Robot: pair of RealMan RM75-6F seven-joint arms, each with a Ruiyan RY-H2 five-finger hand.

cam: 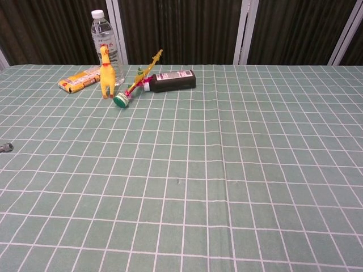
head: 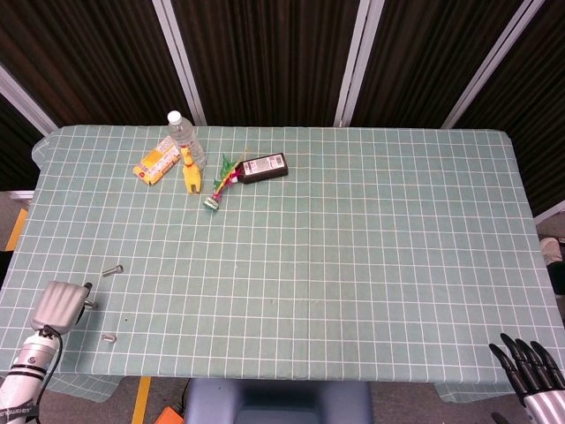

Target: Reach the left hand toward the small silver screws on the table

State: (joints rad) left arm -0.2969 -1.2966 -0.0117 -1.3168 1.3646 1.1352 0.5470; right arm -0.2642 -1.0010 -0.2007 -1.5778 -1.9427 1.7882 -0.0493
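Left hand [head: 60,305] over the near-left corner of the counter [head: 353,265], back plate up, fingers mostly hidden, so can't tell if open or curled. Small silver screws [head: 112,270] scattered right around it: one just beyond, one tucked against the fingertips side, one nearer the front edge. Probably best to ease in slow and low, pick one screw, keep fingers spread before contact. Tiny and likely to roll or skitter off the edge if nudged. Right hand [head: 530,375] off at the near-right corner, fingers straight and apart, holding nothing.
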